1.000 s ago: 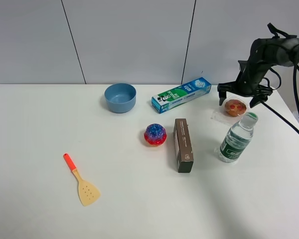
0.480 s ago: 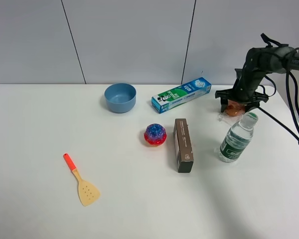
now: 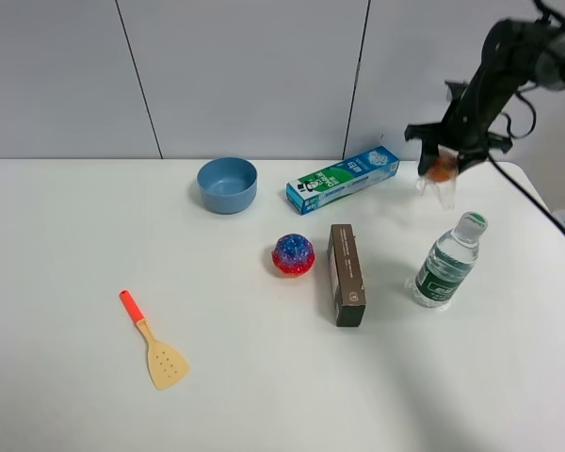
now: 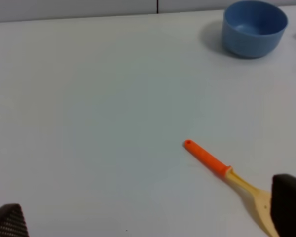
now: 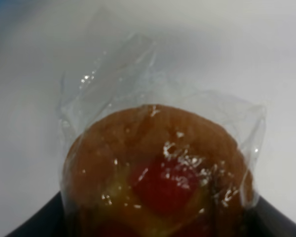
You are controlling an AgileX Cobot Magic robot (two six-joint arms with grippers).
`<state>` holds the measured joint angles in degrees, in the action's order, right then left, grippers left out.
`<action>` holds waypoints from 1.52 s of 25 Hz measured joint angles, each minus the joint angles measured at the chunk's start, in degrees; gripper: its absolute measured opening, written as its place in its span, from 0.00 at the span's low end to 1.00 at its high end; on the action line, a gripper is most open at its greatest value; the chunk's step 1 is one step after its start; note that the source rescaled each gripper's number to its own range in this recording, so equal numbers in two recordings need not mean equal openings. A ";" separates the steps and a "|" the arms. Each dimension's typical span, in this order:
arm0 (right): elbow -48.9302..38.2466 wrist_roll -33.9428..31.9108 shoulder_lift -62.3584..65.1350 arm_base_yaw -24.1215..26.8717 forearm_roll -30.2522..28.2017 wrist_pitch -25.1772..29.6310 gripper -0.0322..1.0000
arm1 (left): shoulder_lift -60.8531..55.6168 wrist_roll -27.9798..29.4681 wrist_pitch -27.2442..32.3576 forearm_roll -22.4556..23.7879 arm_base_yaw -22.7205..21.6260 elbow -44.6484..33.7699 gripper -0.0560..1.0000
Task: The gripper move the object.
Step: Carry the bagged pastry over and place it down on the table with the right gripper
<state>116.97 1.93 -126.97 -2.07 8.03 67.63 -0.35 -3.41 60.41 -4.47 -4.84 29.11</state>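
The object, a round golden-brown pastry with a red spot in a clear wrapper (image 3: 441, 170), hangs in the air above the table's far right, behind the water bottle. My right gripper (image 3: 443, 155) is shut on it from above. In the right wrist view the pastry (image 5: 155, 173) fills the frame, with the dark fingers (image 5: 37, 224) at its sides and loose wrapper hanging beyond. My left gripper (image 4: 147, 219) is open and empty above the table on the left side; only its fingertips (image 4: 287, 207) show, and the exterior high view does not show it.
A water bottle (image 3: 446, 262) stands below the held pastry. A green-and-blue box (image 3: 343, 179), a brown box (image 3: 346, 274), a shiny red-and-blue ball (image 3: 293, 254) and a blue bowl (image 3: 227, 184) lie mid-table. An orange-handled spatula (image 3: 153, 340) lies front left, near my left gripper (image 4: 222, 168).
My right gripper came down over the pastry on the table, shut on it, and has lifted it up off the table. Nothing else has moved.
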 joint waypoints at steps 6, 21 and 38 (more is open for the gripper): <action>17.73 9.66 5.37 -11.95 1.30 1.30 0.04 | 0.00 0.00 0.00 0.00 0.00 0.00 1.00; 22.98 10.37 -5.86 -46.05 -3.29 2.32 0.04 | 0.00 0.00 0.00 0.00 0.00 0.00 1.00; 22.98 6.23 -22.47 -49.70 -5.53 2.32 0.04 | 0.00 0.00 0.00 0.00 0.00 0.00 1.00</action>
<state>139.95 8.15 -149.44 -51.77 2.50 69.95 -0.35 -3.41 60.41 -4.47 -4.84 29.11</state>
